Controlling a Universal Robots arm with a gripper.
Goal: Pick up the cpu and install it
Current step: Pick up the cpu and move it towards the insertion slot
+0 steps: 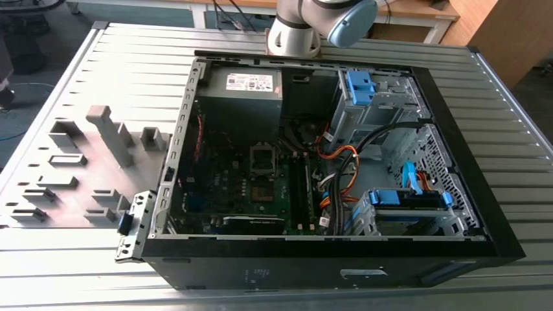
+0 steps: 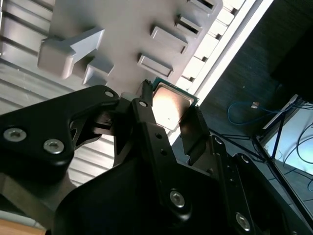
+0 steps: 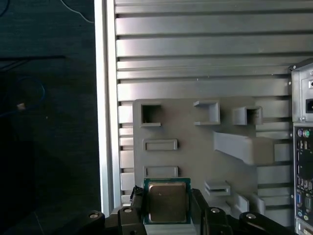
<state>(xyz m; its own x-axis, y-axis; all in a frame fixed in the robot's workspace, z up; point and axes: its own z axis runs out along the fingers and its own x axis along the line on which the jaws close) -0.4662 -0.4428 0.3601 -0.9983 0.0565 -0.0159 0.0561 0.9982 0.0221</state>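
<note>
Over grey holder plate [image 3: 195, 147] on slatted bench [image 3: 205, 44], gripper [image 3: 167, 211] was closed on cpu [image 3: 167, 200], fingers [image 2: 146, 115] on two opposite edges, silver top visible in both wrist views. Open PC case [image 1: 328, 259] stood beside plate.

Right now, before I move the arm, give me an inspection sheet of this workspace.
Surface: slatted metal table carrying a grey fixture plate and an open PC case.
Job's things: cpu sits between the gripper fingers, over the fixture plate.
Clutter: nothing seen.
Grippers: gripper appears shut on the cpu, one finger on either side.
Cables: orange and black wires inside the case; a blue cable on the floor.
Surroundings: dark floor beside the table.
</note>
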